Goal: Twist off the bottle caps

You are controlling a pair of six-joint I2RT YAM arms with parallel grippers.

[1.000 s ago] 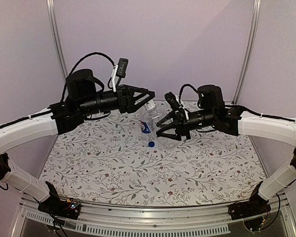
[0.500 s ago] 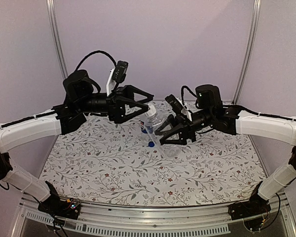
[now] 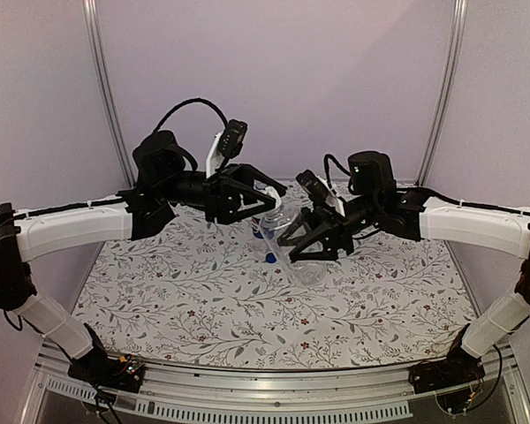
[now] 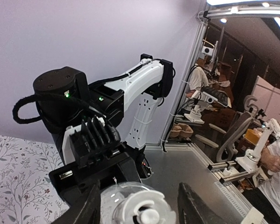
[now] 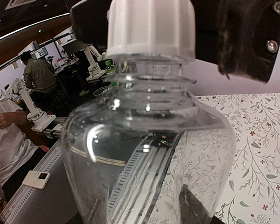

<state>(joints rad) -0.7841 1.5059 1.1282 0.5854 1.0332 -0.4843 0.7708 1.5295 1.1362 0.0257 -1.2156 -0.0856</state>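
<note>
Two caps matter here. The nearer one, the blue cap (image 3: 270,259), is still on a second bottle lying on the floral desk (image 3: 203,309), close beneath the raised bottle as the overhead view shows it. Above it the right hand (image 3: 302,250) is clamped round the belly of the clear bottle (image 3: 311,269), holding it off the desk and tilted, with the neck pointing up and away toward the left arm. At that far end the left hand (image 3: 267,205) brackets the white cap (image 5: 151,28); whether its fingers (image 4: 91,212) have pinched it or merely flank it I cannot tell. The bottle looks empty and so should be light. Its thin, see-through wall would probably dent under a hard squeeze and may be slick, so the belly grip seems sensible if it resists twisting without crushing. The cap looks stiff, the natural place for the turning hand, taken square across its sides. From overhead the cap is almost lost between the black fingers. The right wrist view shows it plainly, seated on the threaded neck, with dark parts of the left hand beside and behind it. Only the left wrist view shows the cap end-on, centred between the two fingers, with a sliver of background on either side.
</note>
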